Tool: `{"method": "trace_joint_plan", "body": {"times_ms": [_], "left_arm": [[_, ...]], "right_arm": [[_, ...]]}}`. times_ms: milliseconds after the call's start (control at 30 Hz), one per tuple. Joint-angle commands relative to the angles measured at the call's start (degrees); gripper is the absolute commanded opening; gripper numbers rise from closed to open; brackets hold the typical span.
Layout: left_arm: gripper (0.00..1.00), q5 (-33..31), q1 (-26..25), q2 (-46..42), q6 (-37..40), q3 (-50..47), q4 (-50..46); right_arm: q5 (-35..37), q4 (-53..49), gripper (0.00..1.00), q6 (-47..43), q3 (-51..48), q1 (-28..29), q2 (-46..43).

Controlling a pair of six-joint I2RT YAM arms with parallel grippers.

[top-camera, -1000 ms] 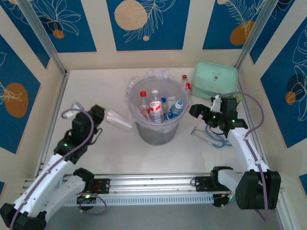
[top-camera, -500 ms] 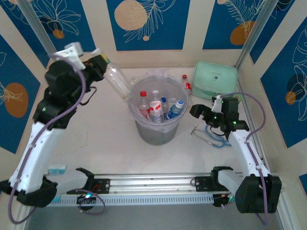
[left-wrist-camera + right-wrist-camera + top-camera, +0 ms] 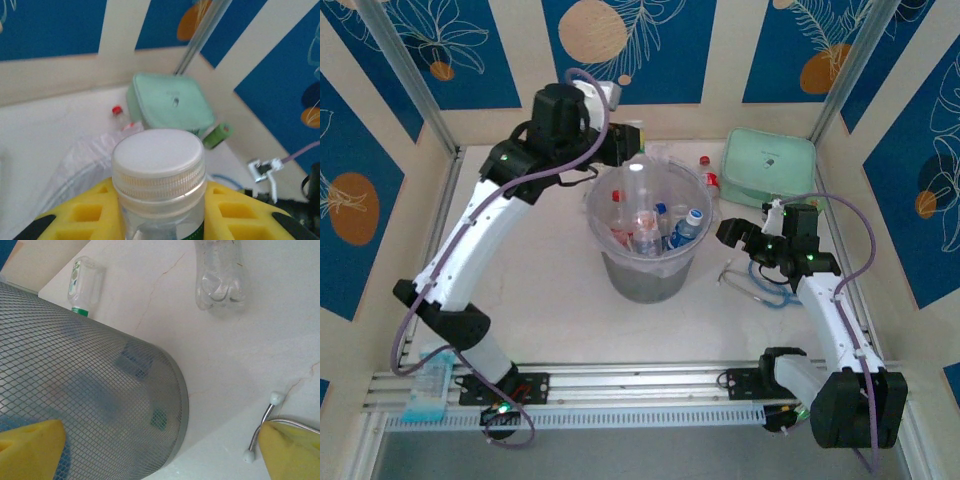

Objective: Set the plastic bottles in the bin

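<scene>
The left end effector (image 3: 628, 143), clamped on a clear bottle (image 3: 642, 185), has swung up from the tabletop (image 3: 530, 290) to over the bin (image 3: 640, 282), at its 11 o'clock rim. I think dropping comes next. The right end effector (image 3: 728, 235) has its fingers apart.

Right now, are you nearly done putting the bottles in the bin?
Partly. Several bottles lie in the bin. The left pincer holds a white-capped bottle over its far rim. At least three wait on the table: a red-capped one behind the bin, a green-capped one and a clear one near it.
</scene>
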Motion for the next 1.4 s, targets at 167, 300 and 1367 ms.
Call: {"method": "trace_joint_plan", "body": {"times_ms": [167,300,1367], "left_arm": [[0.00,1.3,-2.4,1.9,3.2,-3.9,-4.3],[0.00,0.5,-2.9,2.0,3.3,-7.5,-4.2],[0.66,-14.3,-8.2,-15.5,4.2,-28.4,12.9]], "right_arm": [[-0.2,-1.2,0.99,-0.9,1.9,-0.3,-0.7],[-0.2,-1.0,0.99,-0.9,1.5,-0.3,-0.7],[17.6,-2.3,0.54,-10.2,21.2,5.5,26.0]]}}
